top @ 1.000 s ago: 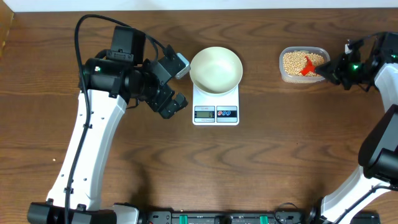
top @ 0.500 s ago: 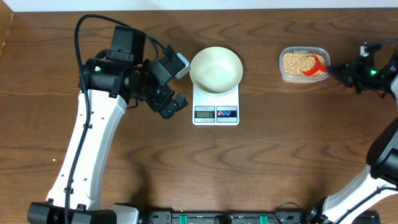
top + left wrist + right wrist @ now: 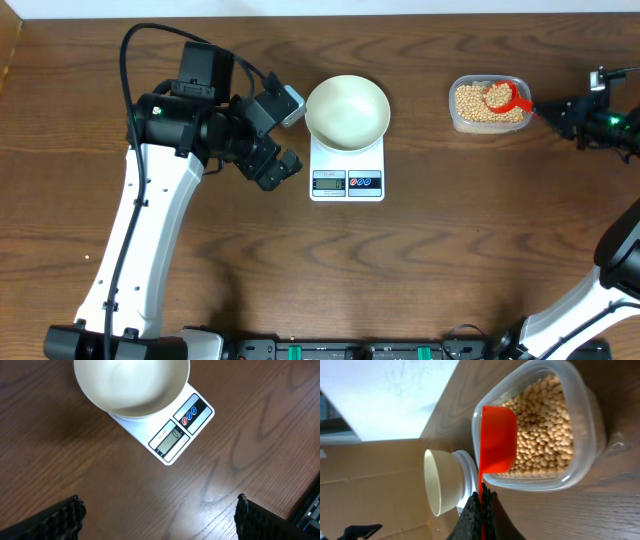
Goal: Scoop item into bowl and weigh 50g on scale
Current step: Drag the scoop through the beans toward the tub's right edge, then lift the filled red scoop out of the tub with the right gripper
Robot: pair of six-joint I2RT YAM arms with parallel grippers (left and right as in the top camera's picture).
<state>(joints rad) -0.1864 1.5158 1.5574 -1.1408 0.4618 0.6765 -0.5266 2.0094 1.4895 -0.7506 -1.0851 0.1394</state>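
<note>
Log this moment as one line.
right gripper shut on scoop over tub | bowl empty on scale | left gripper open beside scale

This looks like a robotics lab bench, not a kitchen. A white-and-black left arm (image 3: 140,230) and right arm (image 3: 612,245) are mounted at the near edge of a wood-grain tabletop (image 3: 450,250). A black cable (image 3: 123,70) loops loose. An electronics rail (image 3: 350,351) lines the near edge. Cardboard (image 3: 365,485) stands beyond the tabletop, and a small scale (image 3: 347,172) sits mid-table.
</note>
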